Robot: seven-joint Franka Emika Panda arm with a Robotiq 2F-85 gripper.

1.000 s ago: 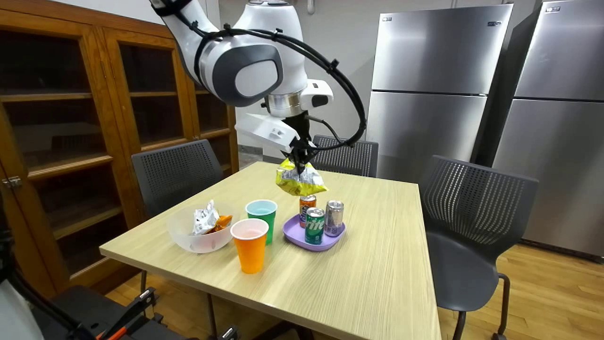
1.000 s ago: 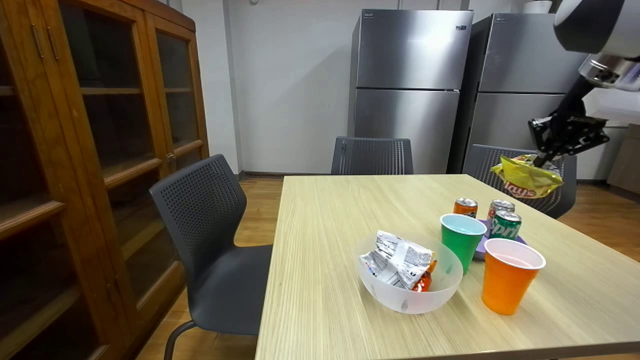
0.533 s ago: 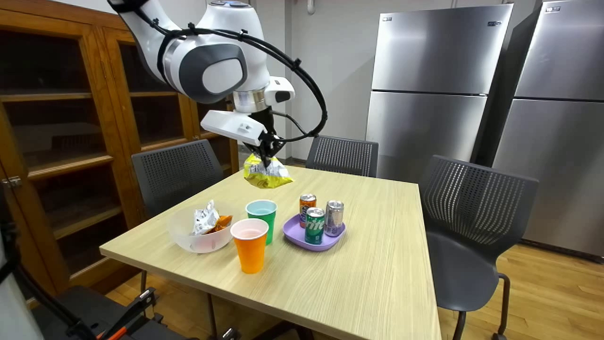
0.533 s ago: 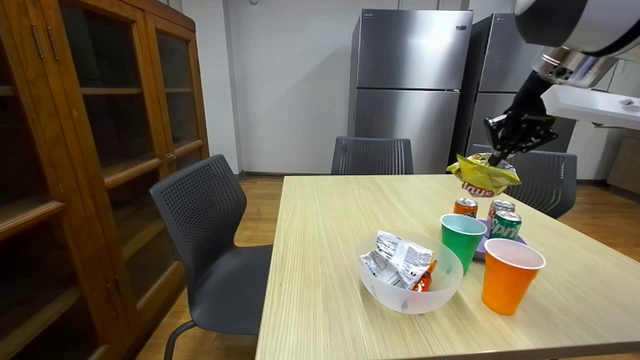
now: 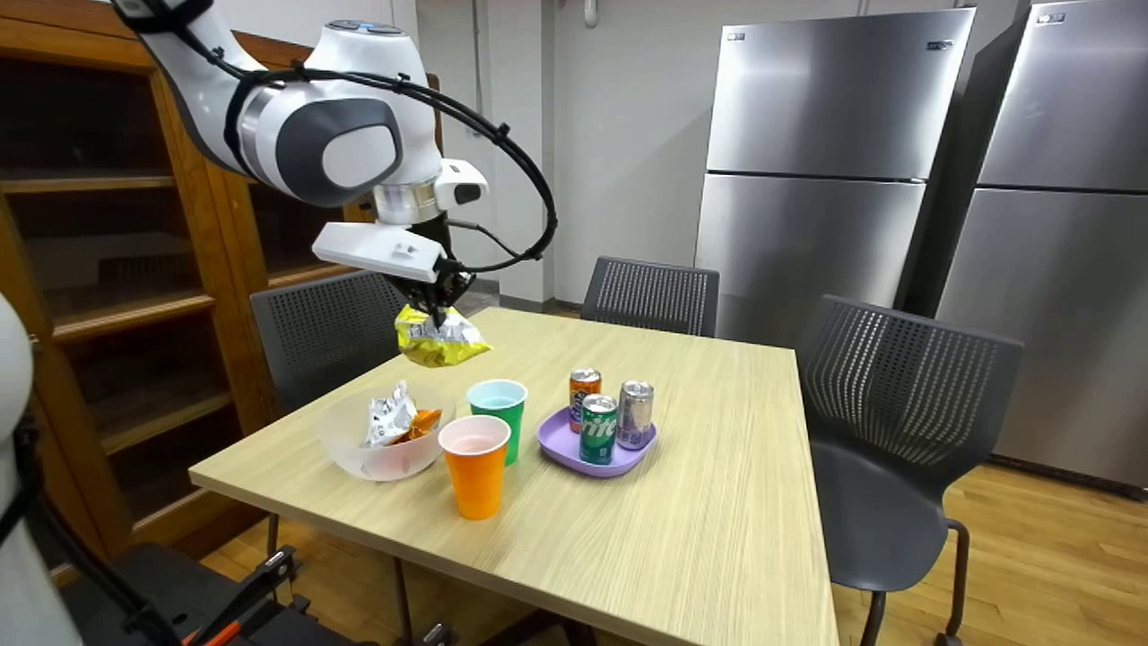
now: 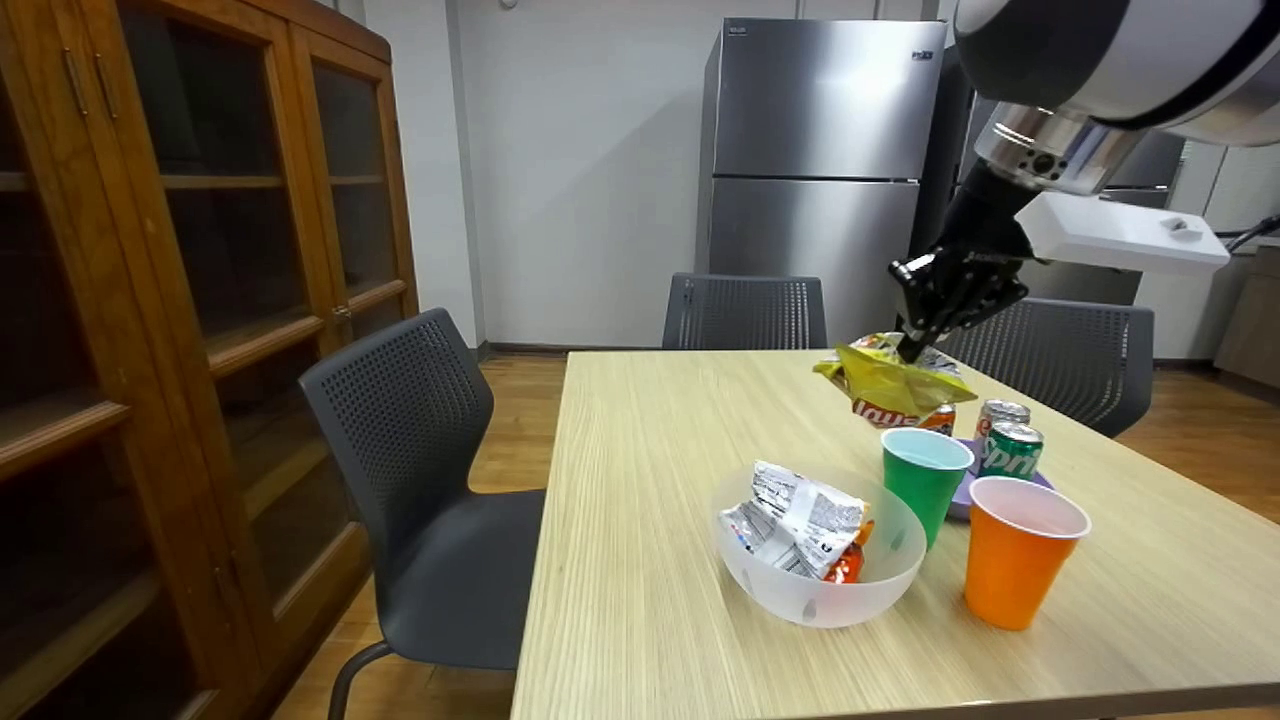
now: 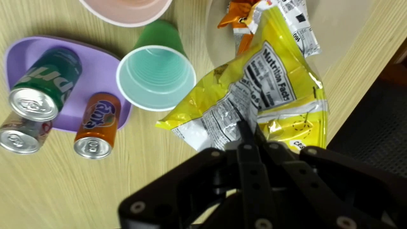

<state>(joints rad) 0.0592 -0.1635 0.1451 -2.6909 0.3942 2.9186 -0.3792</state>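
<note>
My gripper point(image 5: 438, 316) is shut on a yellow Lay's chip bag point(image 5: 439, 348) and carries it above the table. In the wrist view the fingertips point(image 7: 244, 128) pinch a fold of the bag point(image 7: 276, 76), whose printed back shows. A frosted bowl point(image 6: 820, 605) stands below and nearer the camera, with a silver wrapper point(image 6: 795, 520) and an orange one in it. The bag hides part of the bowl point(image 7: 343, 41) in the wrist view. A green cup point(image 6: 925, 485) and an orange cup point(image 6: 1020, 560) stand beside the bowl.
A purple tray point(image 5: 560, 444) bears an orange Fanta can point(image 7: 100, 117), a green Sprite can point(image 5: 598, 431) and a silver can point(image 5: 635, 413). Grey chairs point(image 5: 659, 296) surround the wooden table point(image 5: 700, 538). A wooden cabinet point(image 6: 240, 350) and steel refrigerators point(image 6: 815, 200) stand behind.
The arm has carried the bag leftward in both exterior views, away from above the cans and closer to the bowl. During the last half second it has also sunk a little.
</note>
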